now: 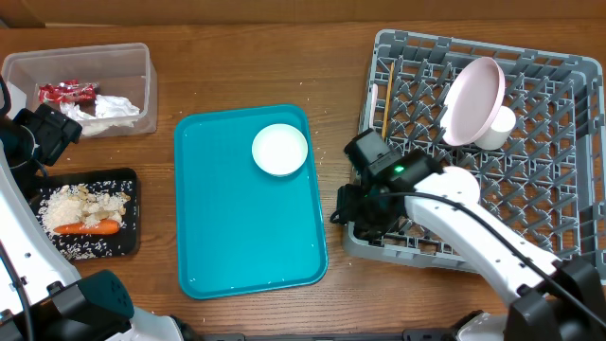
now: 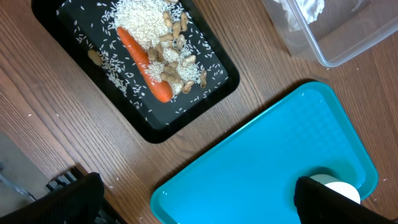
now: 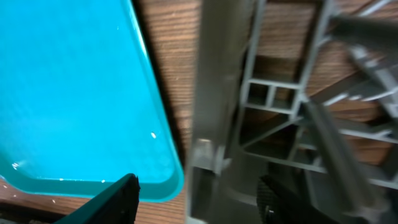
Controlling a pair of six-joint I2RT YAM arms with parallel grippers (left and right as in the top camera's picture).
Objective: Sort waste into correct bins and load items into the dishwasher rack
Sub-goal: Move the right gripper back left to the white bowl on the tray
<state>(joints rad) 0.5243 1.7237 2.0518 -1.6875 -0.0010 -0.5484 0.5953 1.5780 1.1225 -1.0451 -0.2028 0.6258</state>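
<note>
A clear tub [image 1: 28,66] at the back left holds a red wrapper [image 1: 66,92] and a crumpled napkin [image 1: 114,107]. A black tray [image 1: 128,237] holds rice [image 1: 71,204], beige scraps and a carrot [image 1: 90,227]; the carrot also shows in the left wrist view [image 2: 143,56]. A small white bowl [image 1: 280,150] sits on the teal tray [image 1: 246,237]. The grey rack [image 1: 559,180] holds a pink plate [image 1: 472,99], a white cup [image 1: 499,128] and chopsticks [image 1: 386,90]. My left gripper [image 1: 52,133] [image 2: 199,205] is open and empty. My right gripper [image 1: 358,213] [image 3: 196,202] is open astride the rack's front-left wall [image 3: 211,124].
The teal tray [image 2: 280,155] [image 3: 74,93] lies between the black tray [image 2: 205,99] and the rack. The tub's corner [image 2: 329,50] shows in the left wrist view. Bare wooden table [image 1: 246,57] lies behind the teal tray. Rice grains are scattered beside the rack.
</note>
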